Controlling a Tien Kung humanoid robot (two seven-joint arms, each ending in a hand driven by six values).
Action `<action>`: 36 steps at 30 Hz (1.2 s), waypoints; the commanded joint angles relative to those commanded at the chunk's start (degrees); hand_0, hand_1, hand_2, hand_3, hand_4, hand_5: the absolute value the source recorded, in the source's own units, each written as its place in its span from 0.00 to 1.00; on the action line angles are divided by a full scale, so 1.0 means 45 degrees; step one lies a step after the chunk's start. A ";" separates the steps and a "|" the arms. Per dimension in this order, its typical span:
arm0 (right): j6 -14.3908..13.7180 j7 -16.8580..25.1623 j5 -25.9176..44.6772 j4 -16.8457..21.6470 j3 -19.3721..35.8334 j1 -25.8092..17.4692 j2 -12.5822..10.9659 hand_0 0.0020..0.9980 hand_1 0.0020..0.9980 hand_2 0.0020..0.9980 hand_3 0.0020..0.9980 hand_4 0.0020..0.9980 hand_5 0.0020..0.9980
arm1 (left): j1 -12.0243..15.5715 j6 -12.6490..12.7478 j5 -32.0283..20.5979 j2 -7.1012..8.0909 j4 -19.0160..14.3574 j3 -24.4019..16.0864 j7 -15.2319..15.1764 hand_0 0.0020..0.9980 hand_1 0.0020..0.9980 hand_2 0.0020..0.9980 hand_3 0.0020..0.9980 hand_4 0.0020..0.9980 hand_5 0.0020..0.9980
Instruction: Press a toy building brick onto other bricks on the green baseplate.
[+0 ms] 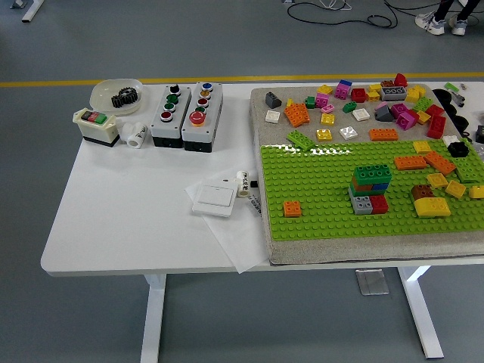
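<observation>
- Green studded plastic forms the baseplate [318, 204], a flat sheet lying on a rough grey mat [340, 249] at the table's near right.
- Near the baseplate's left edge sits a small orange brick [292, 209], alone and square.
- Toward the middle stands a stack of bricks [370, 187]: grey and red blocks at its foot, blue and orange between, a green brick [372, 174] capping it, all glossy and hard-edged. A brick thus already sits on other bricks; whether it is pressed fully home cannot be told.
- Right of it, a yellow wedge [432, 206] with a brown piece behind, and more yellow and orange bricks toward the right edge.
- Farther off, loose bricks [355, 102] of many colours lie scattered on the mat's far strip.
- Neither robot hand is in view, so their fingers cannot be judged and no brick is held. The scene fits either a stack just finished or one awaiting another brick; the pictures do not settle which.
- On the white table [128, 219] to the left lie a white switch plate [214, 198] and, farther, two grey button boxes [186, 113].
</observation>
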 joint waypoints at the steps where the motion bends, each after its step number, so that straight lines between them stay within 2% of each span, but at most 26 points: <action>1: 0.0051 -0.0028 -0.0040 0.0008 -0.0005 -0.0023 0.0003 1.00 0.90 0.89 0.94 1.00 1.00 | 0.0011 -0.0001 0.0023 -0.0001 -0.0001 -0.0016 0.0005 0.71 0.74 0.75 0.61 0.67 0.60; 10: 0.0490 -0.0046 -0.0011 0.0028 -0.0005 -0.0191 0.0068 1.00 0.92 0.91 0.98 1.00 1.00 | 0.0121 -0.0065 0.0207 0.0012 -0.0013 -0.0091 0.0030 0.71 0.74 0.74 0.61 0.67 0.60; 12: 0.0414 0.0091 0.0317 0.0017 -0.0045 -0.0232 0.0065 1.00 0.92 0.91 0.98 1.00 1.00 | 0.0156 -0.0084 0.0244 0.0014 -0.0020 -0.0097 0.0042 0.71 0.74 0.74 0.61 0.67 0.60; 13: 0.0371 0.0136 0.0414 0.0015 -0.0054 -0.0239 0.0063 0.93 0.85 0.87 0.95 1.00 1.00 | 0.0162 -0.0090 0.0257 0.0015 -0.0021 -0.0100 0.0045 0.71 0.74 0.75 0.61 0.68 0.60; 14: 0.0360 0.0148 0.0439 0.0014 -0.0057 -0.0241 0.0062 0.93 0.85 0.87 0.95 1.00 1.00 | 0.0163 -0.0092 0.0261 0.0015 -0.0022 -0.0101 0.0046 0.71 0.74 0.75 0.61 0.68 0.60; 18: -0.0321 0.0438 0.1059 -0.0050 0.0017 -0.0301 0.0093 0.93 0.85 0.87 0.95 1.00 1.00 | 0.0194 -0.0129 0.0321 0.0023 -0.0027 -0.0122 0.0050 0.71 0.74 0.75 0.61 0.68 0.60; 19: -0.0355 0.0462 0.1100 -0.0049 0.0025 -0.0304 0.0090 0.86 0.81 0.84 0.89 1.00 1.00 | 0.0192 -0.0129 0.0311 0.0022 -0.0027 -0.0116 0.0046 0.71 0.74 0.75 0.61 0.68 0.60; 20: -0.0384 0.0497 0.1147 -0.0045 0.0032 -0.0301 0.0085 0.86 0.81 0.84 0.89 1.00 1.00 | 0.0185 -0.0125 0.0284 0.0021 -0.0026 -0.0099 0.0038 0.71 0.74 0.75 0.61 0.68 0.60; 24: -0.0448 0.0509 0.1322 -0.0041 -0.0035 -0.0216 0.0020 0.86 0.81 0.84 0.89 1.00 1.00 | 0.0141 -0.0103 0.0135 0.0008 -0.0024 -0.0017 0.0006 0.71 0.74 0.75 0.61 0.68 0.60; 25: -0.0371 0.0434 0.1370 -0.0047 -0.0056 -0.0172 -0.0006 0.80 0.77 0.79 0.85 1.00 1.00 | 0.0118 -0.0109 0.0118 0.0011 -0.0026 0.0005 0.0003 0.71 0.74 0.75 0.61 0.68 0.60; 36: -0.0235 0.0325 0.1567 -0.0036 -0.0179 0.0037 -0.0130 0.78 0.75 0.78 0.83 1.00 1.00 | 0.0015 -0.0095 -0.0278 0.0035 -0.0032 0.0250 -0.0050 0.71 0.74 0.75 0.61 0.68 0.60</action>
